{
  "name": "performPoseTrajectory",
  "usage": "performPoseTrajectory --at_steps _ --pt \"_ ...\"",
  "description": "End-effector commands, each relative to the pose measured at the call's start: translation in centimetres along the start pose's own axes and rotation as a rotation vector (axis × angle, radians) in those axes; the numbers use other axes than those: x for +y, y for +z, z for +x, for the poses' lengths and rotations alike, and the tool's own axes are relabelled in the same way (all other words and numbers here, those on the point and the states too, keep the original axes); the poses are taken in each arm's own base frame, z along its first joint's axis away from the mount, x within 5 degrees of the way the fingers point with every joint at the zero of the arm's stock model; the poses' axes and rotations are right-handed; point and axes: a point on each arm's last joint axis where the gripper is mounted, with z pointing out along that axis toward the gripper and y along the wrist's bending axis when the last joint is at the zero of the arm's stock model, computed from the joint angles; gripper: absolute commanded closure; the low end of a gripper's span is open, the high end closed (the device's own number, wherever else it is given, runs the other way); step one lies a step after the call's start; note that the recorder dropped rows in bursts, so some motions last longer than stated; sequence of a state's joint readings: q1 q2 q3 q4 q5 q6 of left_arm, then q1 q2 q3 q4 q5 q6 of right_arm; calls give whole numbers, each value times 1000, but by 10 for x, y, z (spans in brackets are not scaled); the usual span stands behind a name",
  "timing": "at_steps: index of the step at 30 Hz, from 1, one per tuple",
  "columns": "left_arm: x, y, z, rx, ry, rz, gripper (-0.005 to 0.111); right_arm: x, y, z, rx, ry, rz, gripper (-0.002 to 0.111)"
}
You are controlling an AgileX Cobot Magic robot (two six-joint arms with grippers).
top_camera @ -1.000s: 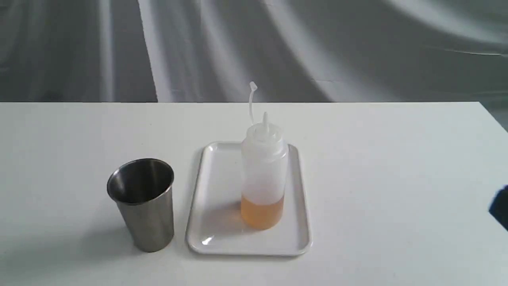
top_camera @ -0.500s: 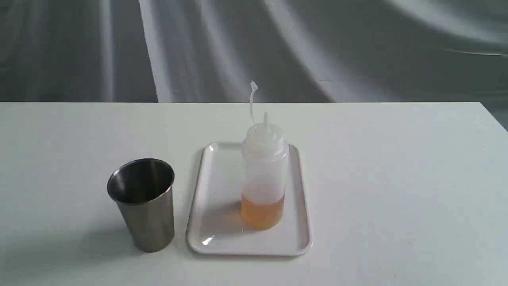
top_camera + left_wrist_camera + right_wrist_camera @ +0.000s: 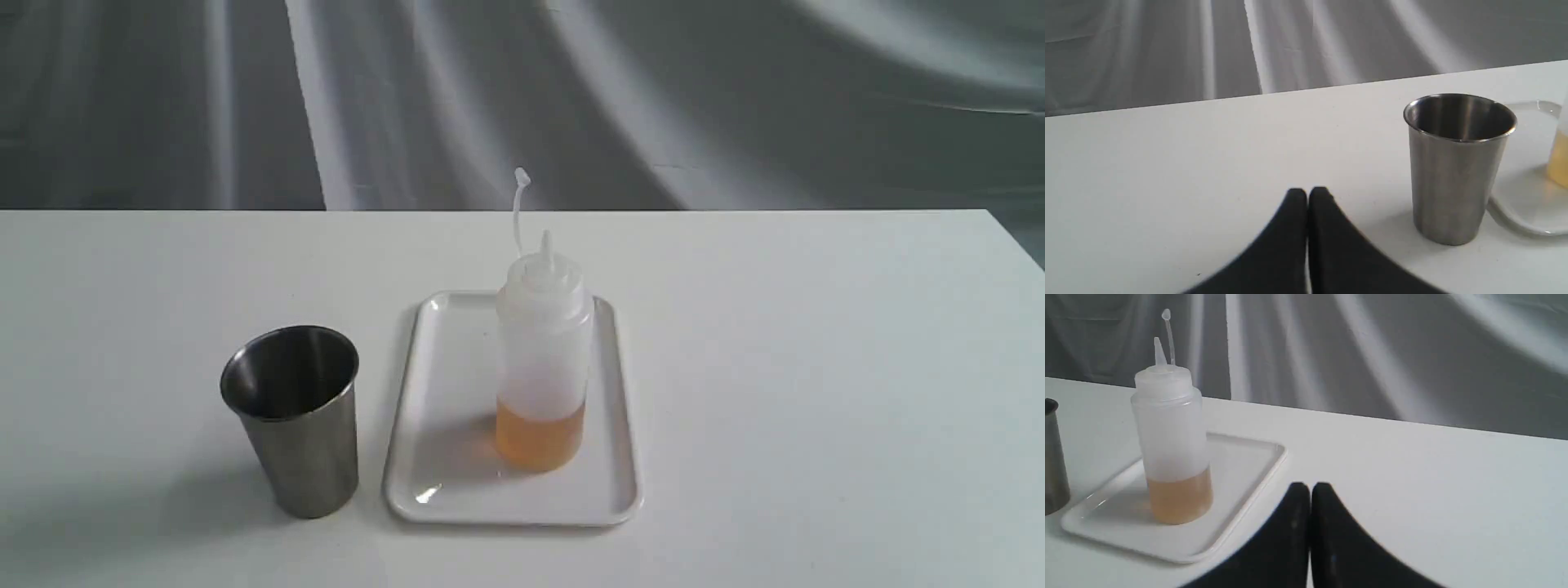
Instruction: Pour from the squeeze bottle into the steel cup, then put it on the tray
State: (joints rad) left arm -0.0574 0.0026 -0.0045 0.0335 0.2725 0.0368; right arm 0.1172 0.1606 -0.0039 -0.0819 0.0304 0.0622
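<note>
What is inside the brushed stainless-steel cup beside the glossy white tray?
Only the dark grey inner wall of the brushed steel cup shows, nothing against it. The cup's near side hides its bottom, so any liquid there cannot be seen.

A white table (image 3: 816,367) with a smooth matte top fills the lower part of the exterior view. Its far edge runs straight across, and its far right corner shows near the side of the frame. Behind it hangs a grey fabric backdrop (image 3: 735,98), draped in broad, soft folds. Paler bands run along the creases where the light catches them, and the stretch at the left is darker. The light is soft and even, leaving only faint, blurred shadows on the tabletop.
</note>
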Motion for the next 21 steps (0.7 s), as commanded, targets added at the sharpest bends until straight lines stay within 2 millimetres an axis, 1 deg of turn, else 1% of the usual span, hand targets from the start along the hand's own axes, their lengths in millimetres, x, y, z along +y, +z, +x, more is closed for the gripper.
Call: performPoseTrajectory --at_steps 1,4,6,21 --pt "0 0 1 -5 -4 6 107 -1 0 4 33 -14 10 108" --pt "0 0 1 -5 -4 6 107 -1 -1 14 144 -14 17 108" --pt "0 0 1 -5 -4 6 107 -2 -2 18 187 -14 20 108" --pt "0 0 1 -5 0 6 107 -2 -2 18 187 -14 20 108"
